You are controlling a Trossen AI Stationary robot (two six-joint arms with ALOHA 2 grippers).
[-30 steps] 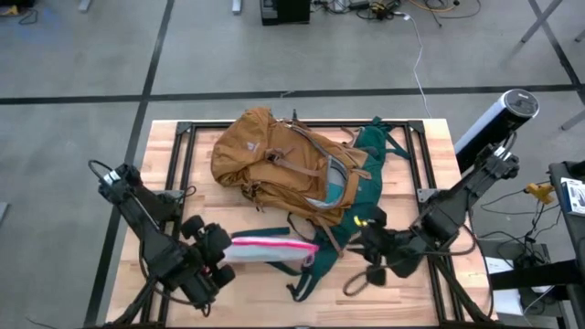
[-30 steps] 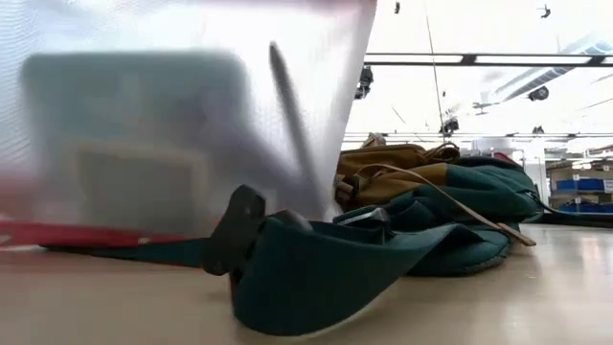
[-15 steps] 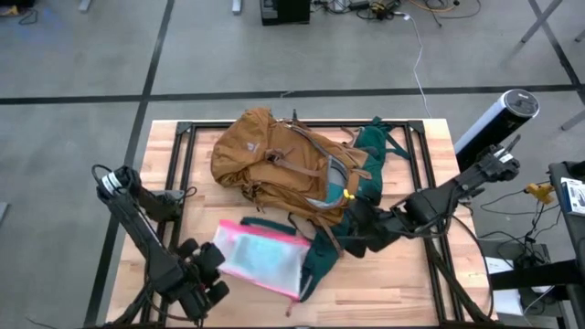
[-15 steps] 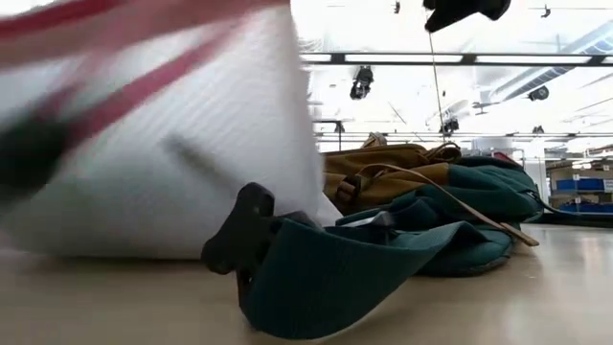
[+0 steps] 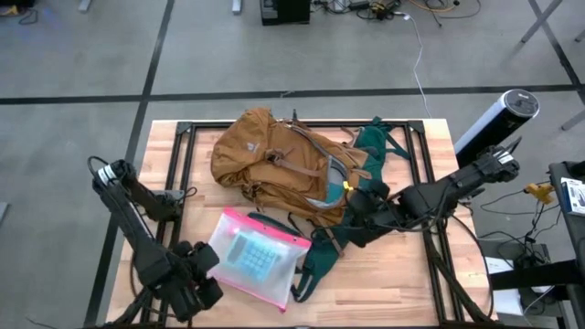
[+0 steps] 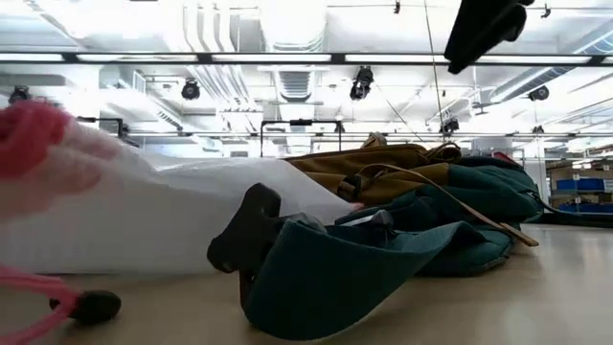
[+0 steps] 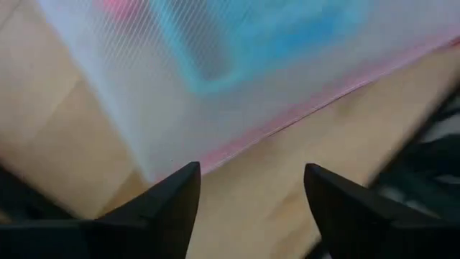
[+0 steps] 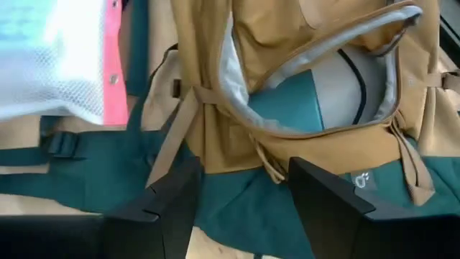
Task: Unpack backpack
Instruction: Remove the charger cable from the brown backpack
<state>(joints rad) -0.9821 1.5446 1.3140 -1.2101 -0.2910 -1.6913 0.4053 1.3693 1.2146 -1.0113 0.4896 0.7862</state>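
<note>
Sprawling across the middle of the bench point(image 5: 402, 283), the backpack point(image 5: 274, 160) gapes toward the right gripper point(image 5: 358, 217), fingers apart, which should enter squarely; the left gripper point(image 5: 203, 274), spread, hovers beside the pouch point(image 5: 256, 260).

A mustard-tan backpack point(image 5: 274, 160) with dark green straps and back panel, grey lining showing at its open mouth, and tan webbing straps. A clear pouch point(image 5: 254, 259) of fine white mesh with a bright pink edge holds a light blue gridded item. The table point(image 5: 393, 283) is pale blond wood with a black frame. Both arms are black.
</note>
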